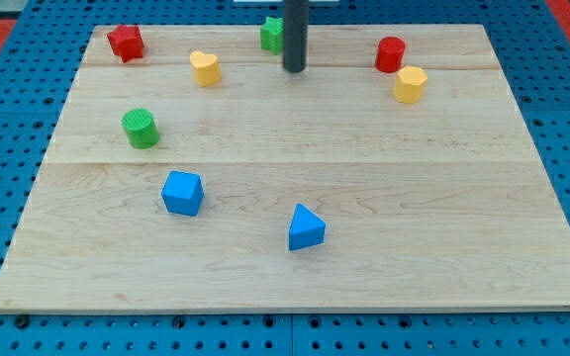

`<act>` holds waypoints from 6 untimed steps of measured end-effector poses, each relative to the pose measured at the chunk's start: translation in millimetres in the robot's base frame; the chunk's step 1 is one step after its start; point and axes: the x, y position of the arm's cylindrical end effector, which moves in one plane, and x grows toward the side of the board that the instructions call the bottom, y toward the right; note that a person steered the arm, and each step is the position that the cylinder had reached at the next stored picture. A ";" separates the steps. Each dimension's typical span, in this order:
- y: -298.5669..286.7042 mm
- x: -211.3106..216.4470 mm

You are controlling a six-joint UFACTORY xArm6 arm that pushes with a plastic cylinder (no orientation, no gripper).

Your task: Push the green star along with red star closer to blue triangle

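The green star [271, 34] lies at the view's top centre, partly hidden behind my rod. My tip [294, 69] rests on the board just right of and below the green star, close to it; I cannot tell if they touch. The red star [125, 42] lies at the view's top left corner, far left of my tip. The blue triangle [305, 227] lies low in the view, a little right of centre, far below my tip.
A yellow heart-like block [205, 67] lies left of my tip. A red cylinder [390, 53] and a yellow block [410, 84] lie at the top right. A green cylinder [141, 129] and a blue cube [182, 193] lie at the left.
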 end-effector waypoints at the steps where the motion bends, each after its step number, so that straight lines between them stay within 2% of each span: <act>1: -63.3 96.2; 2: -184.3 128.7; 3: -258.4 121.5; 4: -199.1 70.8; 5: -86.6 64.1; 6: -61.9 83.1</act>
